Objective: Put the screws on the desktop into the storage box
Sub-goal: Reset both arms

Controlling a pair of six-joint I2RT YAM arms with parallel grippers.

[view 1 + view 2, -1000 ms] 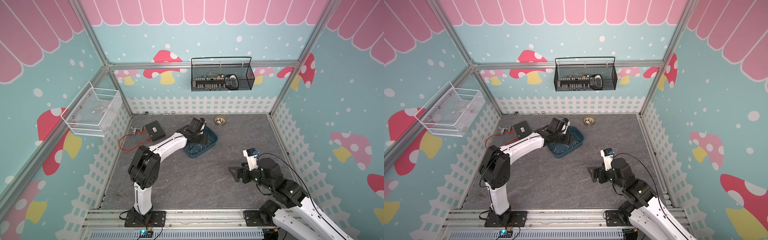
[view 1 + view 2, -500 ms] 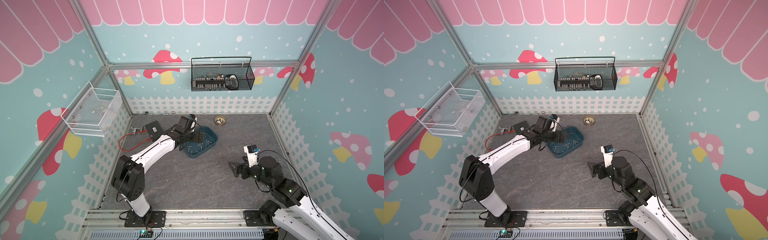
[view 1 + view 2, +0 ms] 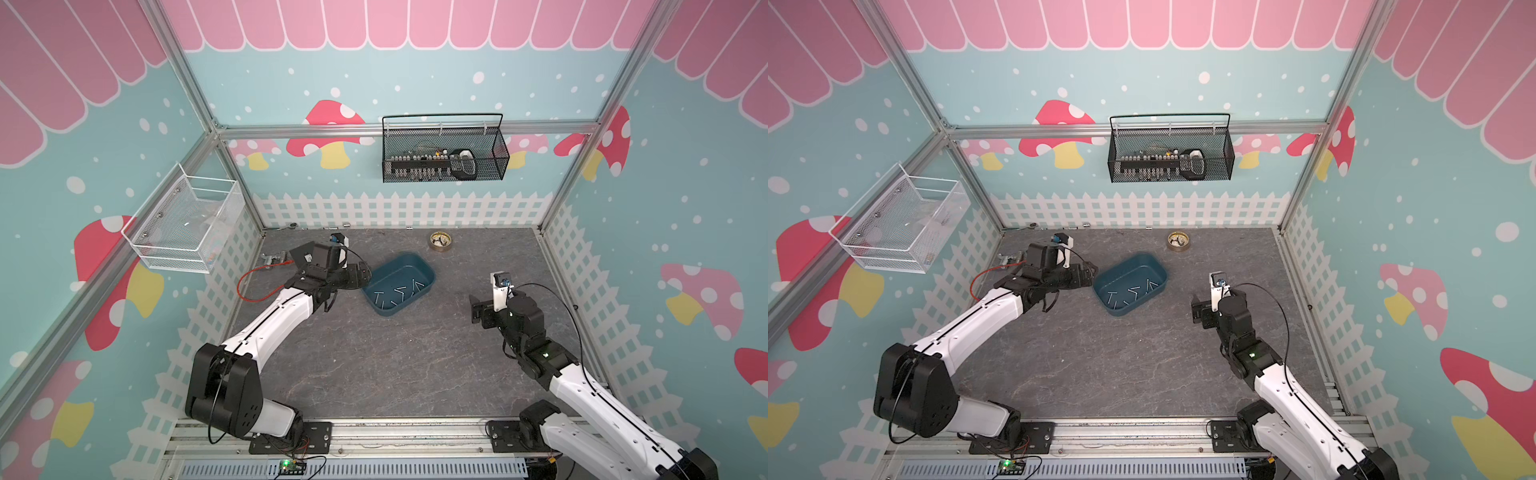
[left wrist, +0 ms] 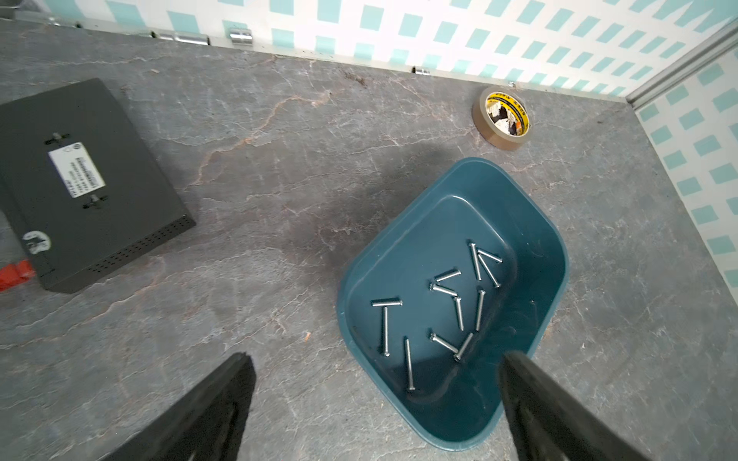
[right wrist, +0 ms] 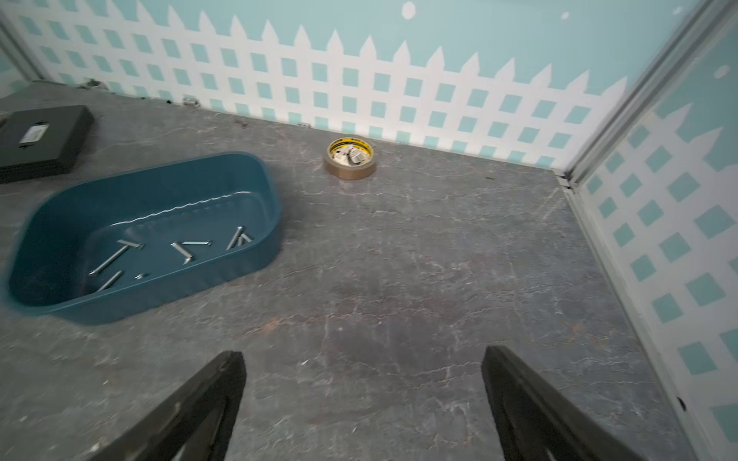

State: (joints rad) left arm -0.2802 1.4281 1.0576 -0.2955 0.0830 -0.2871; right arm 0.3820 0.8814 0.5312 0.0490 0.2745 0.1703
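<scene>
In both top views the box (image 3: 424, 272) (image 3: 1156, 272) sat on the desktop (image 3: 395, 361) with the screws (image 3: 400, 292) inside. The left gripper (image 3: 365, 275) hung just beside its end, and the right gripper (image 3: 477, 309) was well apart from it.

In the left wrist view that gripper was spread wide and empty at the box's near wall, with about a dozen screws on the box floor.

In the right wrist view the right gripper was also wide and empty over the desktop. The box lay off to one side, and the tape (image 5: 350, 161) sat near the fence (image 5: 359, 92).

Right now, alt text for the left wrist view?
A teal storage box holding about a dozen screws sits on the grey marbled desktop, just ahead of the open left gripper. A flat black box and a tape roll lie farther off.
</scene>
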